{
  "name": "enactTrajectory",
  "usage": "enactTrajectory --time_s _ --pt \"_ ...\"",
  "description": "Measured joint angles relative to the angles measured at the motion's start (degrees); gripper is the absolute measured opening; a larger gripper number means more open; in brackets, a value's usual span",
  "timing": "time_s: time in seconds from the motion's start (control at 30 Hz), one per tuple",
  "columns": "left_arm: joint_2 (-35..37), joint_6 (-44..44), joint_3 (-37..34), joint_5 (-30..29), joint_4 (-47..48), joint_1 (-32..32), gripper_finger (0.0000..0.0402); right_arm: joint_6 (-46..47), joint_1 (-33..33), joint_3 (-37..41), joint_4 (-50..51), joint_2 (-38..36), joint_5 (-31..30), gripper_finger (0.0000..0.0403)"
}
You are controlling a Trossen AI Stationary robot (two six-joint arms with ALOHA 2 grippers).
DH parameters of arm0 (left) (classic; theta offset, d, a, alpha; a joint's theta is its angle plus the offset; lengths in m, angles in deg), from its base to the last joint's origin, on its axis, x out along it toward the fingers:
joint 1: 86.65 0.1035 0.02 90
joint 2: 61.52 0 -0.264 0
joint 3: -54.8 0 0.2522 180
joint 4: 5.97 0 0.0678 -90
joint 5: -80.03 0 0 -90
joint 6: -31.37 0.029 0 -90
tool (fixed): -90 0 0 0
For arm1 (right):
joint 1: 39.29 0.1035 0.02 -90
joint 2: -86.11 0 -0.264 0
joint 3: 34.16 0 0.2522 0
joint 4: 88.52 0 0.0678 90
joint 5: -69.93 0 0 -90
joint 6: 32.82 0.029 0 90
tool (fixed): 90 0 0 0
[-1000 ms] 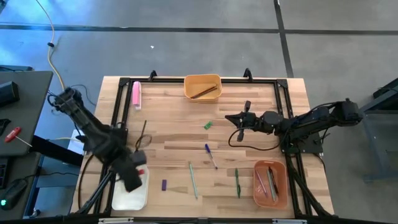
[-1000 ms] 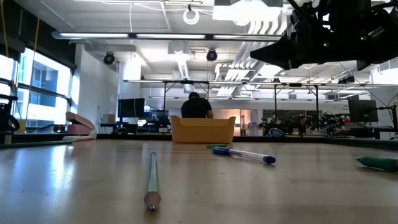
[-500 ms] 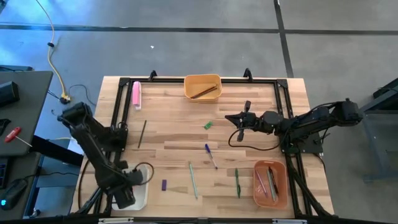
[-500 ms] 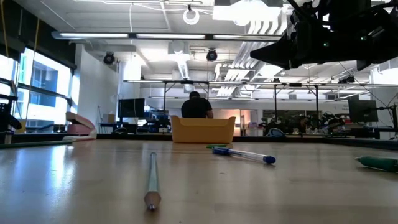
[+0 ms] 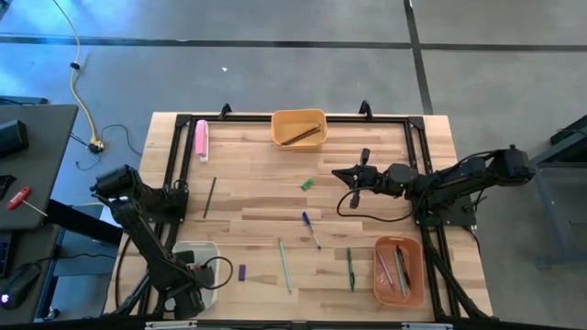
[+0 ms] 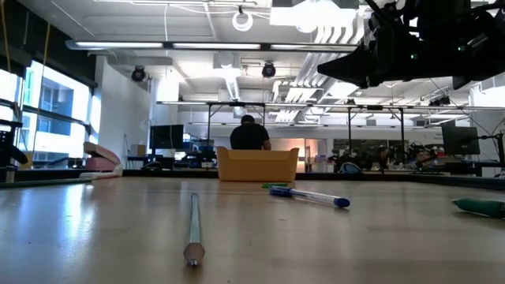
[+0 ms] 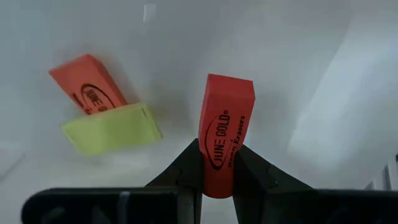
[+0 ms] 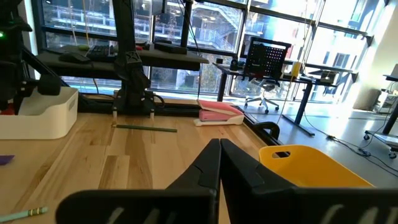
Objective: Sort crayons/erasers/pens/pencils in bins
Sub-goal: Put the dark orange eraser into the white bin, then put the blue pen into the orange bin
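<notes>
My left gripper (image 5: 193,280) is over the white bin (image 5: 209,255) at the table's near left corner. It is shut on a red eraser (image 7: 224,134). A second red eraser (image 7: 87,84) and a yellow eraser (image 7: 112,129) lie flat on the bin's floor (image 7: 298,56). My right gripper (image 5: 341,174) is shut and empty, above the table right of centre, near a green eraser (image 5: 306,184); its fingers meet in the right wrist view (image 8: 219,149). A purple eraser (image 5: 242,272), a blue pen (image 5: 312,229), a teal pen (image 5: 285,266), a green pen (image 5: 349,269) and a dark pencil (image 5: 209,197) lie on the table. My left gripper pinches the red eraser by its two narrow sides near one end (image 7: 217,177), between the two fingers. The fingers come from above, pointing down into the white bin. Most of the eraser sticks out past the fingertips toward the bin's floor; I cannot tell whether it touches it.
The yellow-orange bin (image 5: 299,117) at the far edge holds a brown pencil. The salmon bin (image 5: 378,275) at the near right holds several pens. A thick pink bar (image 5: 200,139) lies at the far left. A black frame rail (image 5: 174,156) runs round the table top.
My left gripper has gone toward the table's near edge and down over the white bin, carrying the red eraser with it. The bin's far part, partly covered by the arm before, now shows.
</notes>
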Motion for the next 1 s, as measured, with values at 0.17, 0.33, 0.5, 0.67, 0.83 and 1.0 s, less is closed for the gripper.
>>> enactTrajectory --time_s 0.17,0.33,0.5,0.67,0.83,1.0 --pt "-0.12 -0.04 0.0 0.2 -0.42 -0.54 0.0054 0.0 0.0 0.0 0.0 0.0 0.01 0.0" --pt "-0.12 0.11 0.0 0.2 -0.41 -0.54 0.0084 0.0 -0.02 0.0 0.02 0.0 0.0 0.0" --pt "-0.12 0.46 0.0 0.21 -0.41 -0.54 0.0106 0.0 0.0 0.0 0.04 0.0 0.01 0.0" --pt "-0.12 0.48 0.04 0.41 -0.8 -0.4 0.0117 0.0 0.0 0.0 0.04 0.0 -0.01 0.0" --pt "-0.11 3.07 1.33 1.5 0.06 0.59 0.0129 0.0 -0.02 0.0 0.04 0.0 0.01 0.0" --pt "2.08 3.58 2.73 -0.53 4.33 1.85 0.0133 0.0 0.0 0.0 0.04 0.0 0.0 0.0"
